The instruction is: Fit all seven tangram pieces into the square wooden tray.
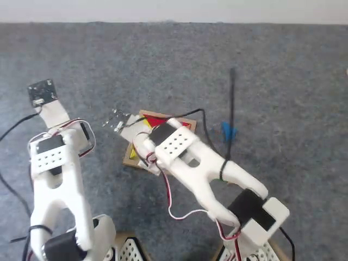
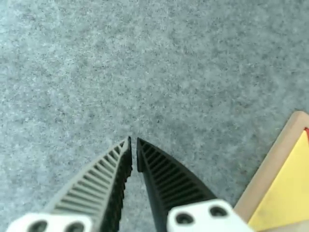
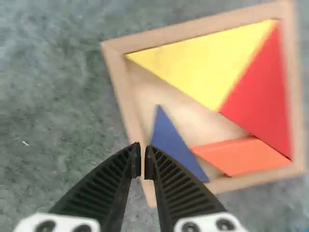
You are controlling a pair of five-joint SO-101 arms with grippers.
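Over the tray [image 3: 116, 82] edge, right claw [image 3: 142, 147] pinched together; left claw [image 2: 133, 142] together above carpet [image 2: 145, 58].

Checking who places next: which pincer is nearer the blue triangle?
Right. The right pincer is at the tray rim, beside the blue triangle; the left pincer is over carpet, off the tray.

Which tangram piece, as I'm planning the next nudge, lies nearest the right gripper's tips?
The blue triangle, right beside the right gripper just inside the tray rim; the orange piece, yellow triangle and red triangle lie farther in.
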